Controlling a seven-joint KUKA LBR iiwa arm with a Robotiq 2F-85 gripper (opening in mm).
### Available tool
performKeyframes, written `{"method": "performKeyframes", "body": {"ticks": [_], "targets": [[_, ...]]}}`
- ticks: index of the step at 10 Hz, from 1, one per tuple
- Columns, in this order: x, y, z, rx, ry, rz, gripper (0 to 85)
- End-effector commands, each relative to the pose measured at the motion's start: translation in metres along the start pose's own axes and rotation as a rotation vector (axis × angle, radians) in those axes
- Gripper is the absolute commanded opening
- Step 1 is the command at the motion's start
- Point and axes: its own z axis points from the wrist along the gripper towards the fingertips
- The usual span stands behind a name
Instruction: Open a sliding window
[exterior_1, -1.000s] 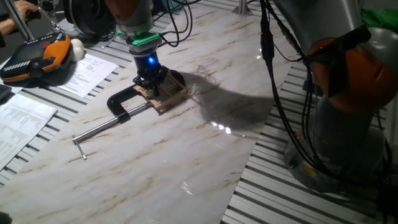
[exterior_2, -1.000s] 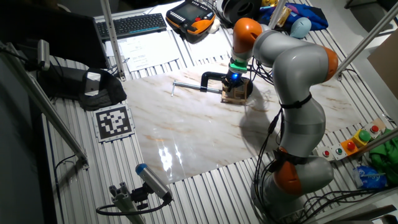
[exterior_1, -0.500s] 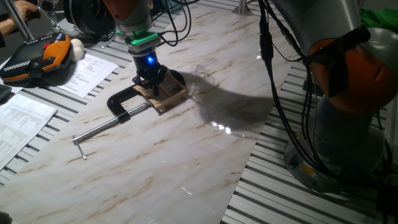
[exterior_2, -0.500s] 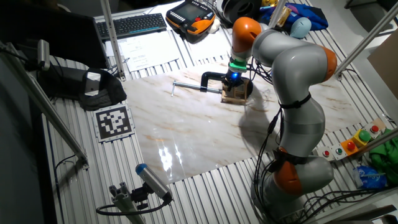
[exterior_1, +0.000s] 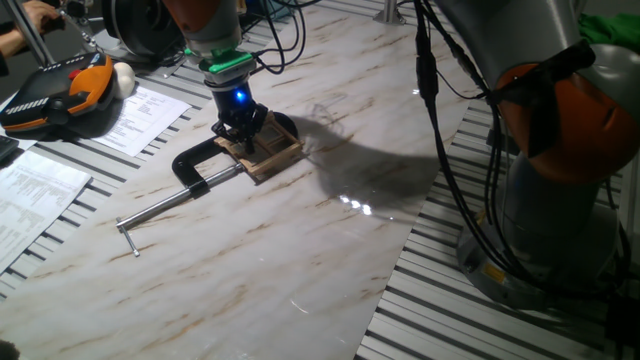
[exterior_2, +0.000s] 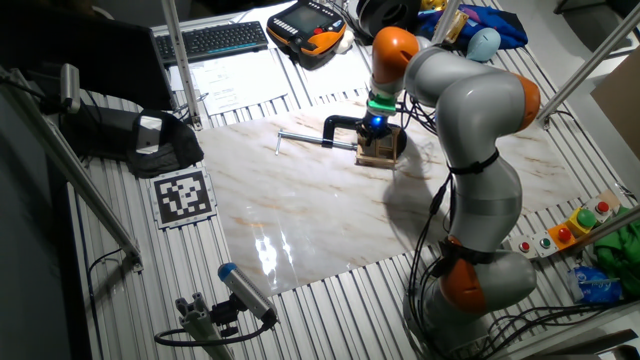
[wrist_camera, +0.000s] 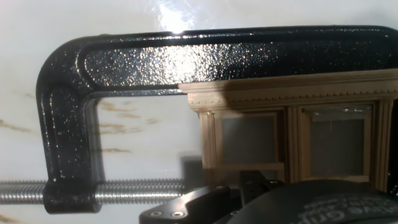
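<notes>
The sliding window (exterior_1: 272, 151) is a small tan wooden frame lying flat on the marble table (exterior_1: 300, 250), held by a black C-clamp (exterior_1: 196, 165). My gripper (exterior_1: 243, 131) points straight down with its dark fingers on the window's left part. The other fixed view shows the window (exterior_2: 380, 152) under the gripper (exterior_2: 373, 130) in the same way. In the hand view the window (wrist_camera: 292, 124) fills the right side, its glass panes side by side, and the clamp (wrist_camera: 68, 124) wraps around its left and top. Fingertip spacing is hidden.
The clamp's steel screw rod (exterior_1: 160, 208) sticks out towards the front left. An orange teach pendant (exterior_1: 60, 95) and papers (exterior_1: 140, 115) lie at the left edge. The arm's base (exterior_1: 560, 200) and cables stand at the right. A printed marker (exterior_2: 183, 195) lies off the marble.
</notes>
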Motion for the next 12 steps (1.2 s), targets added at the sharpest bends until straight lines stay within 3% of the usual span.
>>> {"method": "performKeyframes", "body": {"ticks": [1, 12], "targets": [[-0.0007, 0.0001, -0.0004, 0.003, 0.000, -0.001, 0.0], [-0.0087, 0.0013, -0.0020, 0.016, 0.002, -0.011, 0.0]]}}
